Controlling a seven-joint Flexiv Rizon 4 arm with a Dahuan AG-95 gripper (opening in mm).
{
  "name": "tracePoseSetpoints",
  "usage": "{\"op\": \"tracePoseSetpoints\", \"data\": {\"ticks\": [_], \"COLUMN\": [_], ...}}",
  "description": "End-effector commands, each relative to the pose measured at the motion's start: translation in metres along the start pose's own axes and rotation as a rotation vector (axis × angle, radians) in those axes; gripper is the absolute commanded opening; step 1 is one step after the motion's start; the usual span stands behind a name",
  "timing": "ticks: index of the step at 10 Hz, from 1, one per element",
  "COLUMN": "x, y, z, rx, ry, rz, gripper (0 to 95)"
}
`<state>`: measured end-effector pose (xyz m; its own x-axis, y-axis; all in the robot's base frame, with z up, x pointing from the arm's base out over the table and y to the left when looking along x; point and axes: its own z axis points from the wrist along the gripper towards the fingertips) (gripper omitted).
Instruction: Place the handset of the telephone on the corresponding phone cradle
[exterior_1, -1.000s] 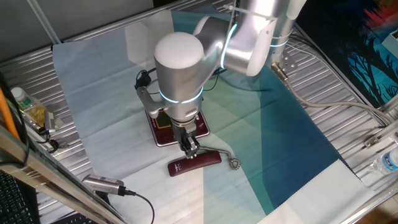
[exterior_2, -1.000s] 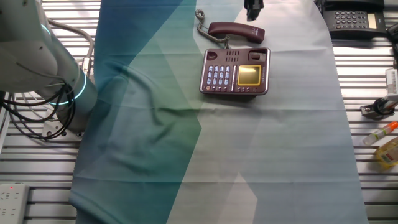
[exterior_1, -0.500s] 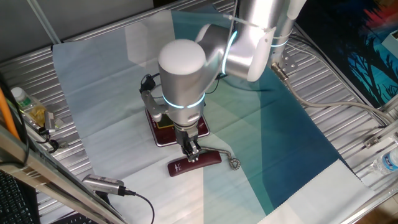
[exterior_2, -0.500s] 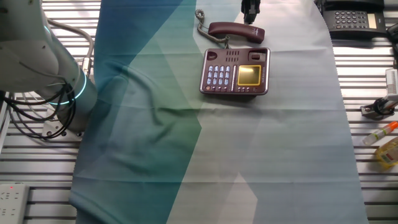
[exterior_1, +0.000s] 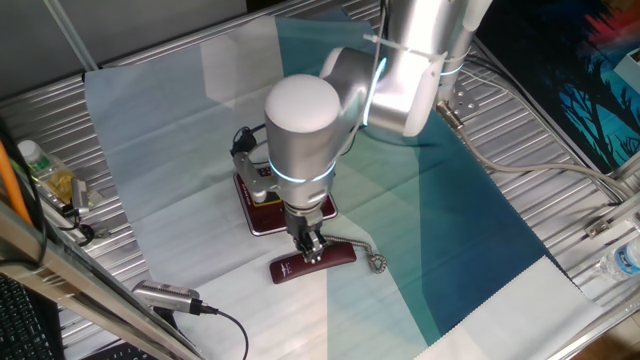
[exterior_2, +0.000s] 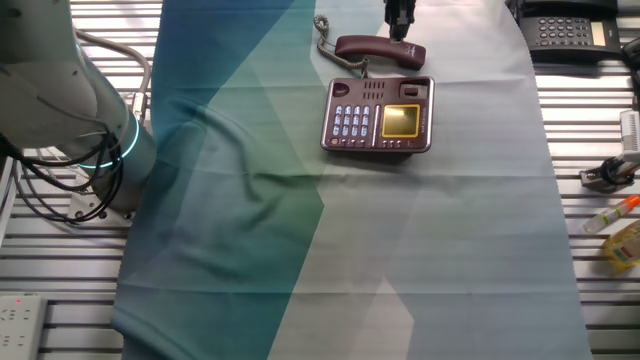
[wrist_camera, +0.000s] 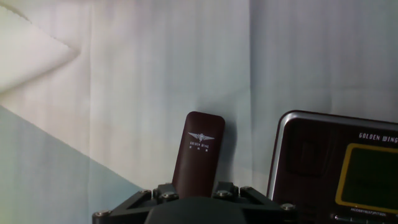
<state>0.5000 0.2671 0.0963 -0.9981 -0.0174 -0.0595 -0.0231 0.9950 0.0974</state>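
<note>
Hand view: your end effector sits over the handset, lying just beside the telephone; grip state unclear. Expect rigid, light, slick plastic — take it mid-bar.

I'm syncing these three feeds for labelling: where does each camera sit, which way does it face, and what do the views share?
One fixed view: high, looking down over the arm; the gripper is at the handset, and the arm hides much of the telephone.
The other fixed view: high on the opposite side, the arm's base at left; telephone in full, handset lying beyond it, off the phone cradle.
Hand view: on the hand, looking along the fingers; gripper body at the bottom edge, handset beside the telephone.
All three share handset and telephone.
</note>
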Motion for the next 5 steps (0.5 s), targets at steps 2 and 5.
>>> {"op": "tracePoseSetpoints", "data": {"ticks": [2,5], "x": [0.0032,0.0055], "y": [0.0021,0.0036], "z": [0.0117,0.0177], "rx": [0.010,0.033], "ry": [-0.015,-0.019], "rz": [0.002,0.001], "gripper": [38.0,38.0]}}
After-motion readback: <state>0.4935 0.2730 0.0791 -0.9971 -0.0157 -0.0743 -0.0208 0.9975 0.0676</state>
